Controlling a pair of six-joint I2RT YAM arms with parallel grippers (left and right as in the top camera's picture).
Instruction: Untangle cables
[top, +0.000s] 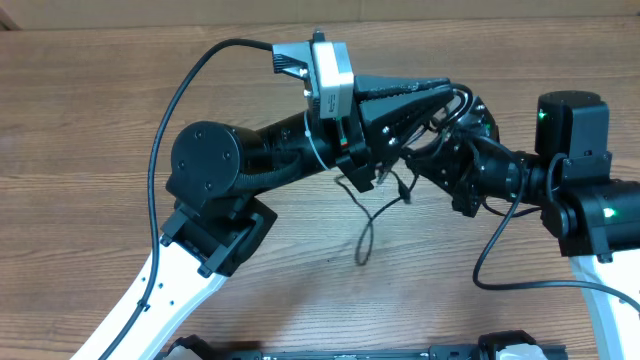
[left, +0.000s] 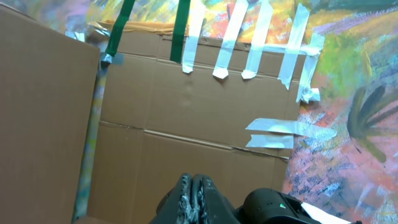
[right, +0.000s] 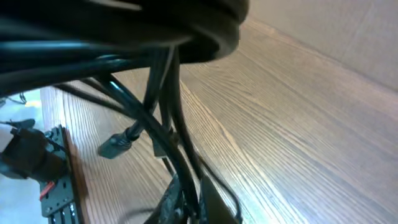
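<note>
The cables (top: 372, 214) are thin black cords bunched between my two grippers, with one strand trailing down onto the wooden table (top: 90, 130). My left gripper (top: 452, 93) points right above the bunch. In the left wrist view the left gripper (left: 193, 184) is shut and no cord shows between its tips. My right gripper (top: 425, 160) reaches in from the right. In the right wrist view the right gripper (right: 189, 190) is shut on the cables (right: 155, 118), which run up between its fingers (right: 214, 200). A small plug (right: 115, 145) hangs over the table.
A cardboard wall (left: 186, 112) with white and green tape strips stands behind the table. The left arm's thick black wire (top: 165, 120) arcs over the table's left part. A black rail (top: 350, 352) runs along the front edge.
</note>
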